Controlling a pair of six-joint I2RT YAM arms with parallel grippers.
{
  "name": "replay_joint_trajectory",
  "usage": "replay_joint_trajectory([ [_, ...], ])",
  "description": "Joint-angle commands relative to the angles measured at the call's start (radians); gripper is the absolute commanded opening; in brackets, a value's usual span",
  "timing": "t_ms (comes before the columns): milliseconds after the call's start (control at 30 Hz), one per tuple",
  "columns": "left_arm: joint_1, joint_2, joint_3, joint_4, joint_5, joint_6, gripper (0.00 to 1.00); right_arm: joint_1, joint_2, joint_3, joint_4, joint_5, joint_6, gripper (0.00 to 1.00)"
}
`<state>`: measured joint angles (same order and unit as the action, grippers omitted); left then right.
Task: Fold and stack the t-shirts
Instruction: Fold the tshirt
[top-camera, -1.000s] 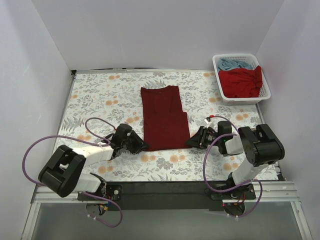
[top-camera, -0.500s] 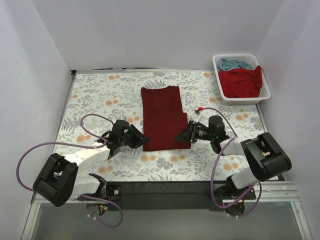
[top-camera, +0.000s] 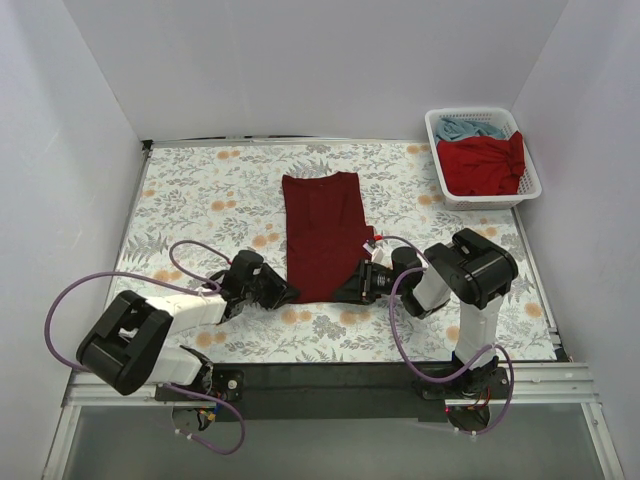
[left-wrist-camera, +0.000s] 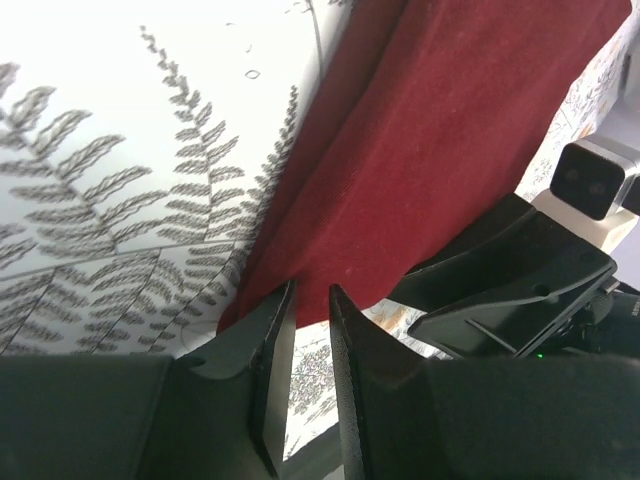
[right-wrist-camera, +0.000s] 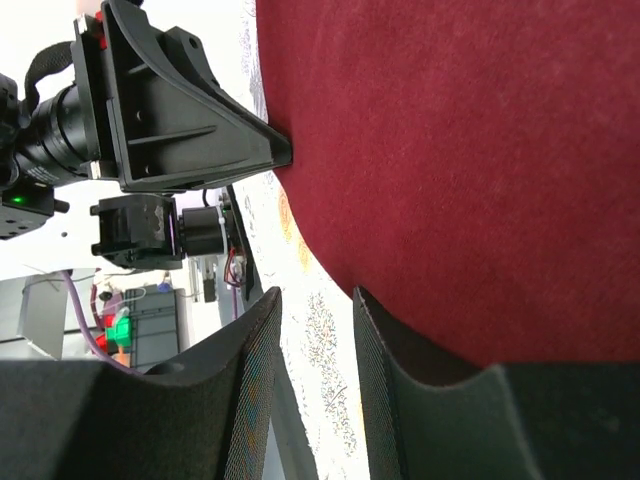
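Both claws at lower hem of maroon t-shirt (top-camera: 322, 225).
My left gripper (left-wrist-camera: 310, 292) stood slightly parted, my right gripper (right-wrist-camera: 316, 295) wider; neither held cloth.

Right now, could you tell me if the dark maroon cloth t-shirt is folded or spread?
Folded lengthwise: the dark maroon cloth t-shirt lies as a narrow strip, sleeves not spread.

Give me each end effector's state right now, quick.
Left end effector: narrowly open, tips at the near-left corner of the dark maroon cloth t-shirt, nothing seen gripped.
Right end effector: open, tips at its near hem, nothing seen gripped.
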<state>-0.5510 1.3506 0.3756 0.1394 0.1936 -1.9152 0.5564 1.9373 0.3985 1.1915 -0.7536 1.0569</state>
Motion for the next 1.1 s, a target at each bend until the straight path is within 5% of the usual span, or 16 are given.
replay_joint_trajectory([
  [0,0.005,-0.044,-0.027,-0.050,-0.039,-0.015,0.19,-0.003,-0.021,-0.021,0.060,0.031,0.008,0.42],
  [200,-0.055,-0.117,0.092,-0.104,-0.085,0.064,0.20,-0.022,-0.194,-0.035,0.030,0.013,0.008,0.41],
  [367,-0.139,-0.022,0.177,0.005,-0.036,0.065,0.21,-0.091,-0.268,-0.092,0.023,-0.012,-0.008,0.41],
  [767,-0.184,0.309,0.131,0.183,0.052,-0.008,0.16,-0.277,-0.089,-0.225,0.178,-0.081,0.034,0.38],
  [1067,-0.065,0.081,0.134,0.103,0.007,0.048,0.16,-0.296,-0.204,-0.164,0.114,-0.073,0.052,0.37],
])
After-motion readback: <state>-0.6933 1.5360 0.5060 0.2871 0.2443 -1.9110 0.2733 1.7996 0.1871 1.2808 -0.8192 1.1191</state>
